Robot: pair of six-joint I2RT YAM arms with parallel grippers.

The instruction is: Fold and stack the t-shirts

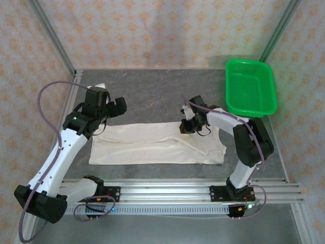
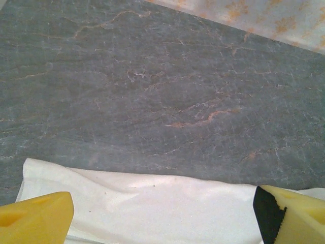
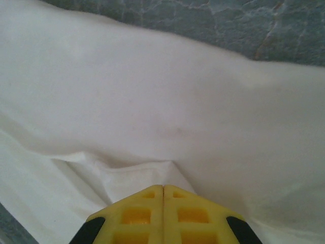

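The left jaws stand wide open and hold nothing. In the left wrist view one yellow finger [image 2: 35,218] sits at the lower left corner and the other at the lower right, far apart. The pale cloth of the t-shirt [image 2: 152,208] spreads between them, with its far edge running across just ahead of the tips. The fingers do not touch the cloth. From above, the left arm [image 1: 76,127] reaches over the left end of the shirt.

The right jaws are closed tight. In the right wrist view the two yellow fingers [image 3: 142,213] meet along a thin seam with no gap. A small ridge of the t-shirt [image 3: 152,91] gathers up to their tips, pinched there, and creases fan out to the left of it. From above, the right arm [image 1: 228,122] bends in over the far edge of the shirt near its right end.

The t-shirt [image 1: 152,145] lies on the grey veined surface [image 1: 152,91] as a long, flat, off-white strip stretching between the two arms. It is plain on the face that shows and wider at its right end.

The green basket [image 1: 251,89] stands at the far right corner of the surface, well apart from the shirt, its mesh floor in full view.
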